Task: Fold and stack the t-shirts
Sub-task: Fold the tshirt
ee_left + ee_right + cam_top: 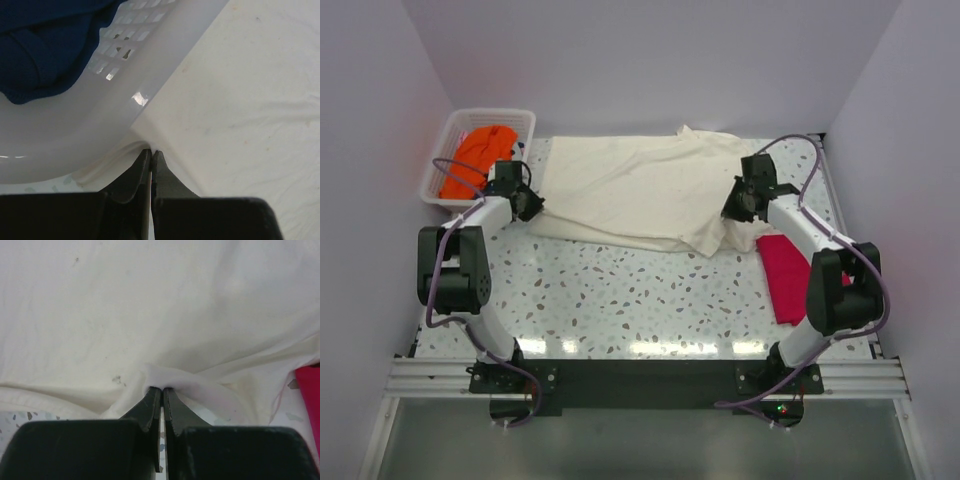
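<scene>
While the cream-white t-shirt (630,190) lies spread across the far half of the table (620,290) in the top view, it is gripped at both of its near corners: the left gripper (530,205) is set at its left edge, the right gripper (735,210) at its right edge. A crimson-red t-shirt (782,275), already folded, is seen just right of the cream one. An orange t-shirt (480,160) is heaped in the white slatted basket (525,118) to its left.

In the left wrist view, the left gripper (151,152) is clenched, with the rolled hem of the cream-white t-shirt (240,100) apparently pinched between the tips. The basket (150,65) is pressed close against that hem, and a dark blue t-shirt (45,45) is seen inside it.

In the right wrist view, the right gripper (162,389) is clenched on a small bunch of the cream-white t-shirt (150,305), puckered at the tips. The crimson-red t-shirt (309,395) is glimpsed at the shirt's right edge.

The step in hand is judged to be the first fold of the cream shirt. For the next move, both corners must be lifted together and carried evenly over the shirt's far part, so that the cloth is neither skewed nor dragged against the basket.
</scene>
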